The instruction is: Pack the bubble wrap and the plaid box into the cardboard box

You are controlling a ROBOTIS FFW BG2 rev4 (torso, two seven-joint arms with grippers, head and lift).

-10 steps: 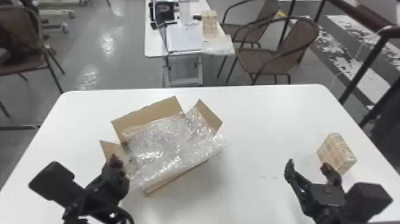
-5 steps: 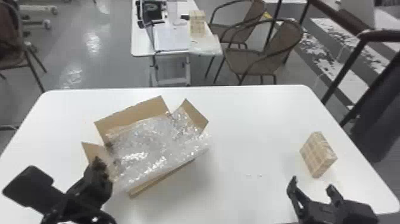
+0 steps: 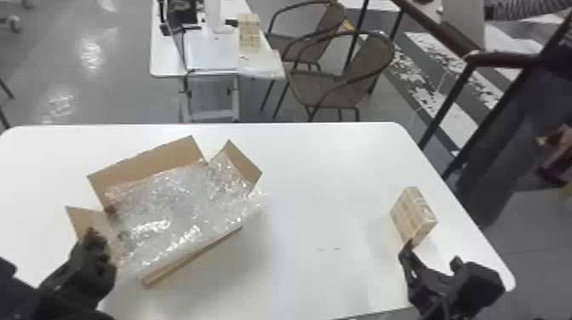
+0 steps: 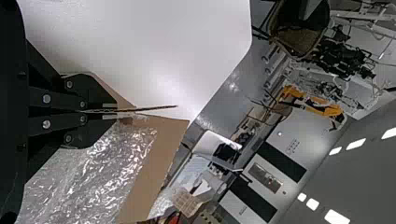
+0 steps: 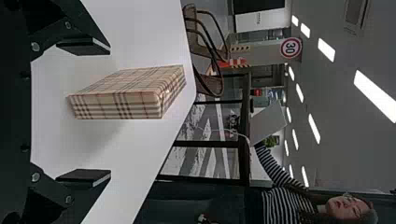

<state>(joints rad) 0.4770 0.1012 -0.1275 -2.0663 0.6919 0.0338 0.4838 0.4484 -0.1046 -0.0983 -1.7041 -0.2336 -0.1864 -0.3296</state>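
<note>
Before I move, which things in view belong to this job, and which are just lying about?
Job:
- bubble wrap
- plaid box
- cardboard box
- left gripper, shut on its flap
- right gripper, open

Lying about:
- chairs
- back table
- tan box on it

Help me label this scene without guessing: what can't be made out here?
Floor of the cardboard box, and whatever may lie on it: head view, covered by the bubble wrap.
Underside of the plaid box: right wrist view, turned down to the table.
Rest of the left arm: head view, cut off by the bottom and left edges.
</note>
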